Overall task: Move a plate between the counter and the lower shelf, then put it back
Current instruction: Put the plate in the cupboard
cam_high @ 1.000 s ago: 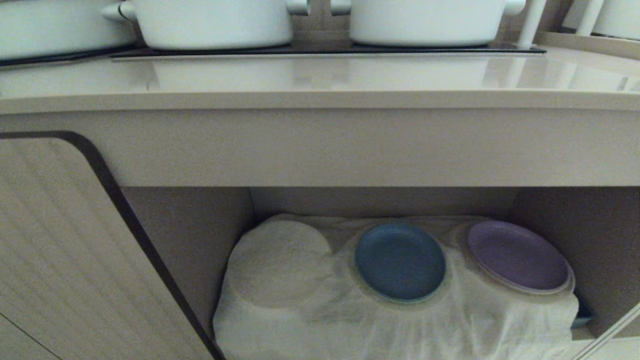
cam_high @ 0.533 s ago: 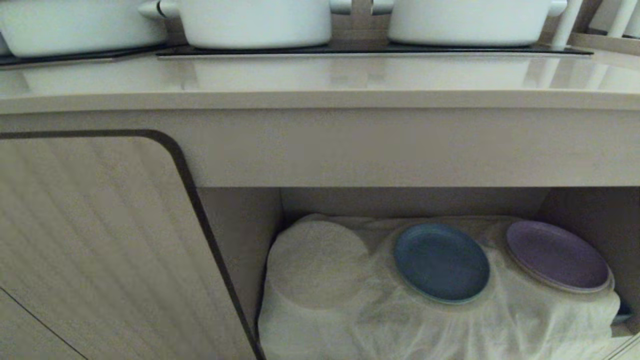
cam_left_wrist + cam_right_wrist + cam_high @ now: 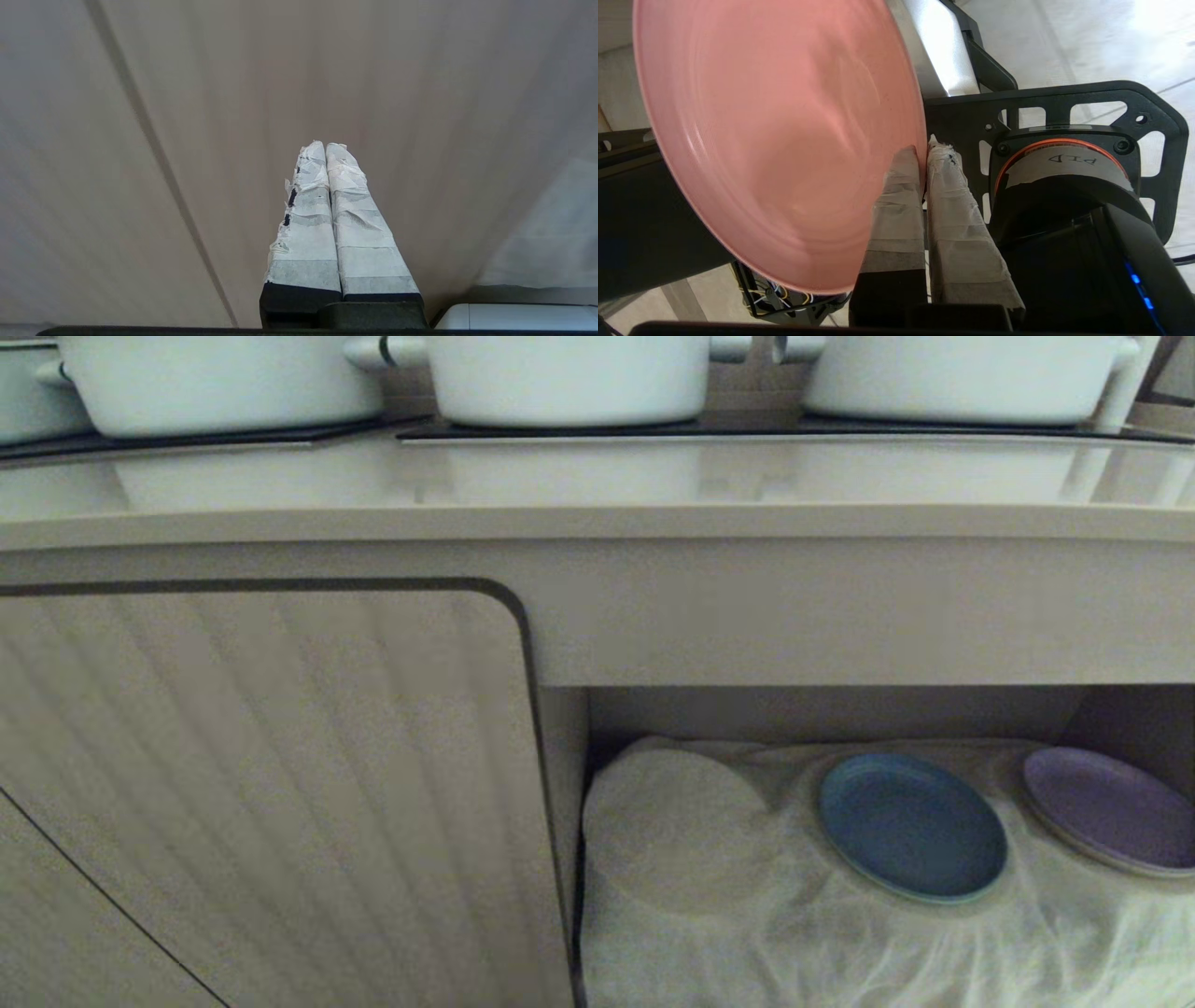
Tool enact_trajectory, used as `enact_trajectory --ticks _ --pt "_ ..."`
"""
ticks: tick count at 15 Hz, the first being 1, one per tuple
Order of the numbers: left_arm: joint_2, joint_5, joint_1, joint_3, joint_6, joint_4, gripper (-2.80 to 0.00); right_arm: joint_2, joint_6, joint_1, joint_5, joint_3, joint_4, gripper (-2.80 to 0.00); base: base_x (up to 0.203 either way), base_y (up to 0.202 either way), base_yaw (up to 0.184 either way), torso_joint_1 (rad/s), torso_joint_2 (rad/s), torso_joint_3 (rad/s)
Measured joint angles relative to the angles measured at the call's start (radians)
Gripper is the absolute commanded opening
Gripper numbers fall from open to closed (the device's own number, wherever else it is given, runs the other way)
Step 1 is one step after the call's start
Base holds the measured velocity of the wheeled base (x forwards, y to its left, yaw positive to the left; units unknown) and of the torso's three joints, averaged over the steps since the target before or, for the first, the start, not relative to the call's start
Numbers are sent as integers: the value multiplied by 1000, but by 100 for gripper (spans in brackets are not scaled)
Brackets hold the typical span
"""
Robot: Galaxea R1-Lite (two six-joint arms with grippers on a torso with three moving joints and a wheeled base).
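Observation:
The pink plate [image 3: 775, 140] shows only in the right wrist view, held on edge by its rim. My right gripper [image 3: 923, 151] is shut on that rim, down beside my own dark base, and does not appear in the head view. The glossy beige counter [image 3: 597, 490] runs across the top of the head view. Below it at the right opens the lower shelf [image 3: 840, 933], floored with wrinkled white cloth. My left gripper [image 3: 325, 145] is shut on nothing, its taped fingers pressed together in front of a beige panel.
Four white pots [image 3: 560, 378] stand on black panels at the back of the counter. A blue plate [image 3: 913, 826] and a purple plate [image 3: 1111, 810] lie on the shelf cloth, beside a round cloth-covered bump [image 3: 677, 826]. A ribbed cabinet door [image 3: 261, 793] fills the lower left.
The whole head view has slid to the right across both earlier frames, so the camera has moved left along the cabinet. The plates and pots have not moved on their surfaces.

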Motion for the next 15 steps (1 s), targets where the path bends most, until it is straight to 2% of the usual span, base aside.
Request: enact_trajectory --ticks 2,15 --pt "0 0 0 0 1 0 -280 0 0 0 0 1 -1 -280 0 131 -1 2 2 4" --pt "0 0 0 0 2 0 -280 -2 -14 0 2 25 -17 -280 0 0 0 0 0 0"
